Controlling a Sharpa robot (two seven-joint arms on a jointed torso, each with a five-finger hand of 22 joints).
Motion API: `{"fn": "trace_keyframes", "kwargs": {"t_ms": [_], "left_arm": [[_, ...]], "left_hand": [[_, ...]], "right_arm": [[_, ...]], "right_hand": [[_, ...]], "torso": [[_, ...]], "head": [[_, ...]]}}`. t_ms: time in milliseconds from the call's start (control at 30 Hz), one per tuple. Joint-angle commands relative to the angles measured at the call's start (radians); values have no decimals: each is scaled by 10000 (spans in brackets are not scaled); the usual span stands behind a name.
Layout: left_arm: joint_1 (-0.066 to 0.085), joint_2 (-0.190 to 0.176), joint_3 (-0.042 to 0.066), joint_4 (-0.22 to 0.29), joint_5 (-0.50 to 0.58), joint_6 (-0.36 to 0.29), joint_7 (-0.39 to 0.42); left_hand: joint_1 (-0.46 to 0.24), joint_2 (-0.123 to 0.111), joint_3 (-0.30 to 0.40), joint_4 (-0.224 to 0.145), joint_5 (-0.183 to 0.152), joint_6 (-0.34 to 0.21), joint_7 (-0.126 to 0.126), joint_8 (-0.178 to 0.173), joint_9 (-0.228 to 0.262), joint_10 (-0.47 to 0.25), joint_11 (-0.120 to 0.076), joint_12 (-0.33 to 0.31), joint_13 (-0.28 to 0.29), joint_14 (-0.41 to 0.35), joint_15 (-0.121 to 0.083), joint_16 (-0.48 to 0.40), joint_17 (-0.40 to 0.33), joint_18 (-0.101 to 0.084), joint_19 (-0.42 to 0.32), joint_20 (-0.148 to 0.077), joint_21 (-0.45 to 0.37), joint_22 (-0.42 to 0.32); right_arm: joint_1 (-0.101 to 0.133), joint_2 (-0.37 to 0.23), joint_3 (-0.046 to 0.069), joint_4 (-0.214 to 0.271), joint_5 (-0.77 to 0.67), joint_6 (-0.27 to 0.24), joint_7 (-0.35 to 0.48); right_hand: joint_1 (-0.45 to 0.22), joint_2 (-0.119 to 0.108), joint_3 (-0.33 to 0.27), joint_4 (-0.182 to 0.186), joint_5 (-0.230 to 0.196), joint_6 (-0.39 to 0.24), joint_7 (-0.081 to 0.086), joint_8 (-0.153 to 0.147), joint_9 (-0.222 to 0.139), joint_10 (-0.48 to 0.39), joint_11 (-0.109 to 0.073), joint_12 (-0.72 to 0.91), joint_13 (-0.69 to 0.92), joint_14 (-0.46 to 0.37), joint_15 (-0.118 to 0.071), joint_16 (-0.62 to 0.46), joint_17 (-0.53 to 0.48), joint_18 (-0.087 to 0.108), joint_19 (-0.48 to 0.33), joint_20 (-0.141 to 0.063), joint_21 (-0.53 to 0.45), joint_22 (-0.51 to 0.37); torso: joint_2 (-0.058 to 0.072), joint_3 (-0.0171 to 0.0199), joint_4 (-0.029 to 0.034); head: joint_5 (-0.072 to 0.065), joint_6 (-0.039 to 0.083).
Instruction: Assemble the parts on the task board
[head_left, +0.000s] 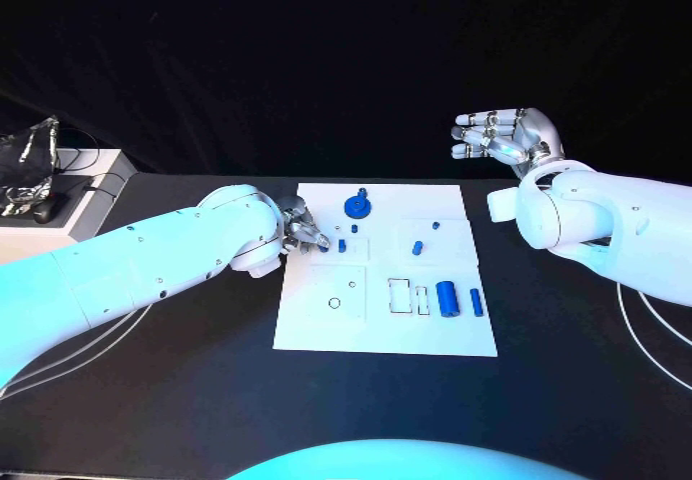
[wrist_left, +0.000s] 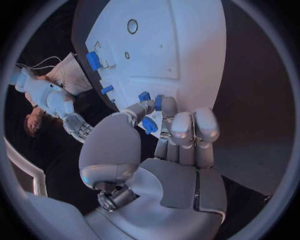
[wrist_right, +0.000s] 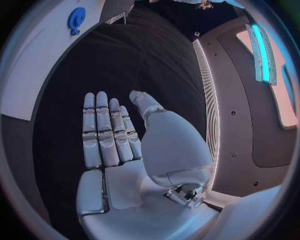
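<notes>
The white task board (head_left: 382, 330) lies in the middle of the black table. My left hand (head_left: 300, 228) sits at the board's left edge, and in the left wrist view its thumb and a finger pinch a small blue part (wrist_left: 149, 125) just above the board (wrist_left: 187, 45). Two small blue pegs (wrist_left: 144, 96) stand beside the fingertips. A blue gear (head_left: 358, 207) sits at the board's far edge; a blue cylinder (head_left: 447, 296) and a thinner blue pin (head_left: 477, 301) lie near its right side. My right hand (head_left: 505, 135) hangs raised beyond the board's far right corner, fingers side by side and holding nothing (wrist_right: 109, 140).
A white stand with cables and dark gear (head_left: 43, 185) stands off the table's far left corner. More small blue pieces (head_left: 417, 246) stand mid-board. Outlined slots (head_left: 400, 292) and a round hole (head_left: 335, 302) mark the board's near half.
</notes>
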Motion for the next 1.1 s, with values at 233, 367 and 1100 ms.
{"fn": "trace_keyframes", "kwargs": {"t_ms": [233, 367, 1100], "left_arm": [[-14, -6, -11, -44, -222, 284, -85], [-14, -14, -12, -59, -254, 271, -112], [-15, 110, -16, -148, -38, 275, -110]], "left_hand": [[266, 185, 1114, -1070, 29, 84, 12, 45, -18, 33, -86, -65, 1, 20, 49, -62, 8, 1, -6, 38, -39, 500], [266, 185, 1114, -1070, 29, 84, 12, 45, -18, 33, -86, -65, 1, 20, 49, -62, 8, 1, -6, 38, -39, 500], [202, 134, 957, -1020, 35, 180, -59, 24, -55, 116, -122, -43, 6, 50, 36, -19, 80, -25, 33, 34, -8, 518]], "right_arm": [[3, 0, 6, 0, -94, 151, 84], [3, -5, 6, 2, -104, 153, 84], [2, -23, 6, 17, -128, 174, 56]], "right_hand": [[73, -18, -101, -33, -18, 9, 29, -9, -6, -14, -5, -53, -1, -31, -10, -40, -8, -25, -75, 8, 118, -94], [73, -18, -101, -33, -18, 9, 29, -9, -6, -14, -5, -53, -1, -31, -10, -40, -8, -25, -75, 8, 118, -94], [40, -22, -126, -76, -25, 16, 33, -10, -6, -12, -1, -56, -1, -34, -5, -43, -10, -35, -96, 4, 203, -205]], "torso": [[-2, -9, 8], [2, -5, 0], [12, -2, -13]], "head": [[23, -34], [29, -38], [22, -63]]}}
